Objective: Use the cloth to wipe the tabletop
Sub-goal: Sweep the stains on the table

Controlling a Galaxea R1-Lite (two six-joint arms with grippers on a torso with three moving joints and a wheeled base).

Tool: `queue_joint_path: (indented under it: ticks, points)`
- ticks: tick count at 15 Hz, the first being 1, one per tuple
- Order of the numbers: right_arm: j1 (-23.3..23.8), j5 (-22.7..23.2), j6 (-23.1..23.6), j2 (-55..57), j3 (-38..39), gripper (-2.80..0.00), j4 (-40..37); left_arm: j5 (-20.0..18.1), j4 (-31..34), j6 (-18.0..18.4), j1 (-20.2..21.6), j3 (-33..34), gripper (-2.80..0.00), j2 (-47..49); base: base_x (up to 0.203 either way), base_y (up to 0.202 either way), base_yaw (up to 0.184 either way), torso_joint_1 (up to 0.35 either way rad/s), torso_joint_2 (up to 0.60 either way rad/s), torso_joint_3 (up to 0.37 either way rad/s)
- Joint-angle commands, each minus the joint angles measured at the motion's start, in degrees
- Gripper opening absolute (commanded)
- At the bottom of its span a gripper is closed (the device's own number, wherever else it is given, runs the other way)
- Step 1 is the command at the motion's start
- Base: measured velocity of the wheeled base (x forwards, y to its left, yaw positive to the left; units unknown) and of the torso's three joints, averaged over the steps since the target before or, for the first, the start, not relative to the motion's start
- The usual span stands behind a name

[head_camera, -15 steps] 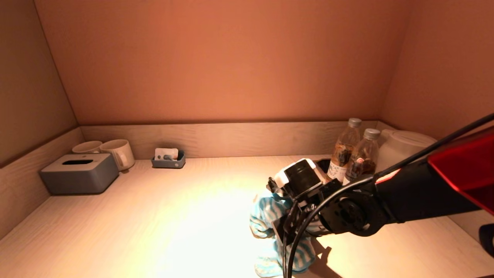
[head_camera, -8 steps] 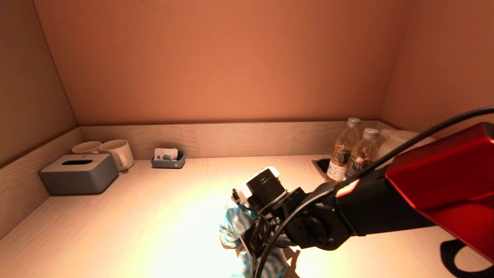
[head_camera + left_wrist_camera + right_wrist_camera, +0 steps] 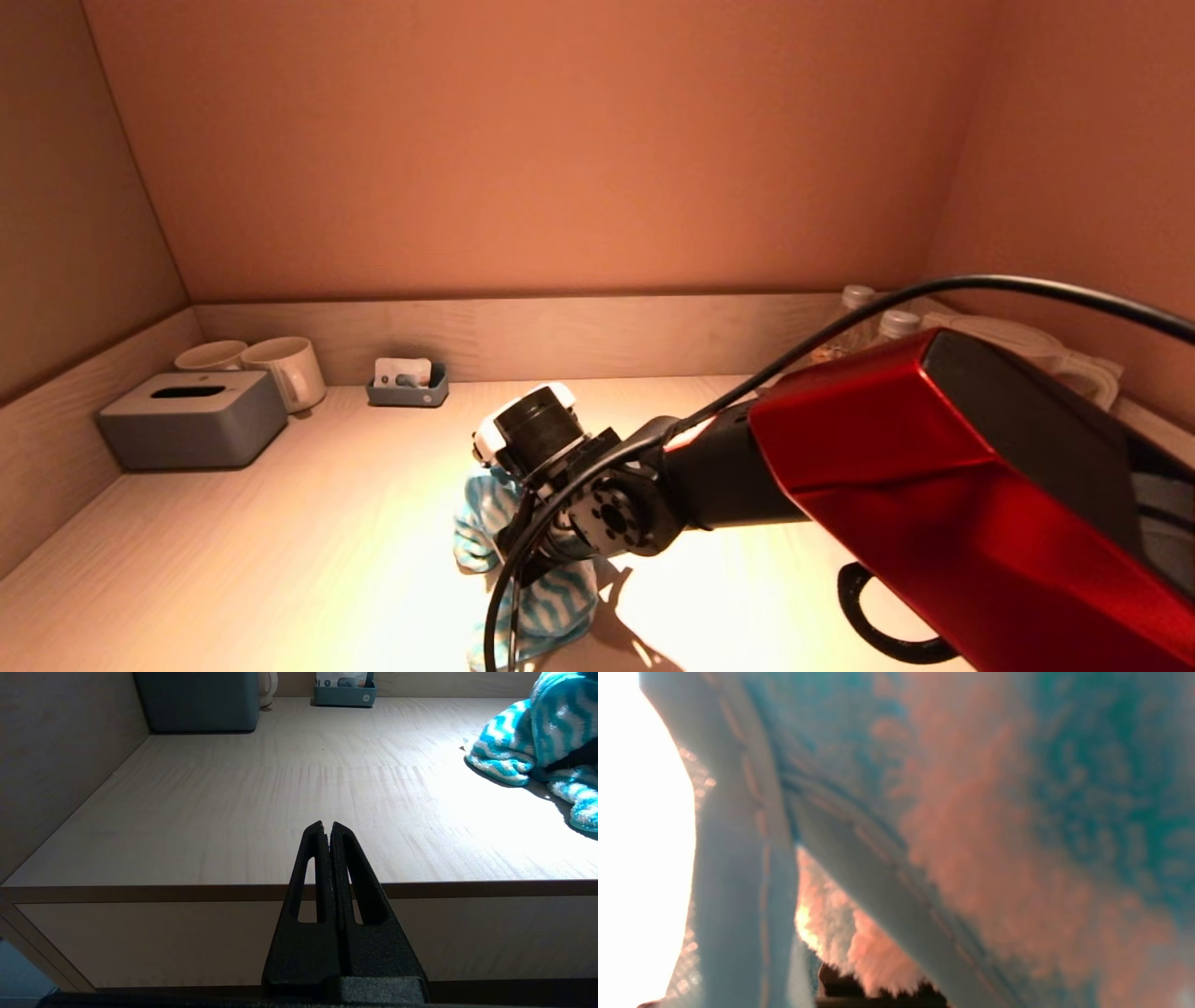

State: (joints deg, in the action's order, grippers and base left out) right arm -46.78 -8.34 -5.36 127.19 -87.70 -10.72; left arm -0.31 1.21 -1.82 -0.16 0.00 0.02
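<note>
The blue-and-white striped cloth lies bunched on the pale wooden tabletop, near the middle front. My right gripper presses down into it; the cloth wraps the fingers and hides them. The cloth fills the right wrist view. It moves along with the gripper, so the gripper is shut on it. The cloth also shows in the left wrist view, far off to one side. My left gripper is shut and empty, parked just off the table's front edge.
A grey tissue box, two mugs and a small tray stand at the back left. Bottles and a white kettle stand at the back right, partly behind my red arm. Walls enclose three sides.
My right gripper has dragged the cloth leftward across the tabletop, from right of centre to the middle. The left arm has not moved.
</note>
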Motion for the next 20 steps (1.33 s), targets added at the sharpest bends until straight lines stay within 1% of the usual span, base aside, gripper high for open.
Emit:
queue_joint_path:
  ticks: [1,3,6,10,11,12,13,14,16,18,20]
  points:
    - [0.1,-0.3,-0.3,4.4,-3.3,-2.80,-2.6,0.0,0.0,0.0,0.0,0.0,-2.80,0.0,0.000,0.000,0.000,0.000,0.00,0.000]
    - [1.1,-2.1,-1.4,5.4,-3.4,-2.80,-2.9,0.0,0.0,0.0,0.0,0.0,-2.80,0.0,0.000,0.000,0.000,0.000,0.00,0.000]
    - [3.4,-2.2,-2.7,4.6,-2.6,-2.80,-3.0,0.0,0.0,0.0,0.0,0.0,-2.80,0.0,0.000,0.000,0.000,0.000,0.00,0.000]
    - [6.3,-2.3,-2.9,3.4,1.0,-2.80,-2.9,0.0,0.0,0.0,0.0,0.0,-2.80,0.0,0.000,0.000,0.000,0.000,0.00,0.000]
    - [6.3,-2.3,-2.9,3.4,1.0,-2.80,-2.9,0.0,0.0,0.0,0.0,0.0,-2.80,0.0,0.000,0.000,0.000,0.000,0.00,0.000]
    - [7.2,-2.3,-2.9,3.1,1.8,-2.80,-2.7,0.0,0.0,0.0,0.0,0.0,-2.80,0.0,0.000,0.000,0.000,0.000,0.00,0.000]
    - [9.7,-2.2,-2.8,2.5,3.6,-2.80,-2.5,0.0,0.0,0.0,0.0,0.0,-2.80,0.0,0.000,0.000,0.000,0.000,0.00,0.000]
    - [11.1,-2.2,-2.8,1.9,4.7,-2.80,-2.4,0.0,0.0,0.0,0.0,0.0,-2.80,0.0,0.000,0.000,0.000,0.000,0.00,0.000]
    - [12.8,-2.2,-2.8,1.3,5.9,-2.80,-2.3,0.0,0.0,0.0,0.0,0.0,-2.80,0.0,0.000,0.000,0.000,0.000,0.00,0.000]
    - [15.6,-2.1,-2.8,-0.3,7.9,-2.80,-2.2,0.0,0.0,0.0,0.0,0.0,-2.80,0.0,0.000,0.000,0.000,0.000,0.00,0.000]
    - [16.2,-2.1,-2.8,-0.8,8.6,-2.80,-2.1,0.0,0.0,0.0,0.0,0.0,-2.80,0.0,0.000,0.000,0.000,0.000,0.00,0.000]
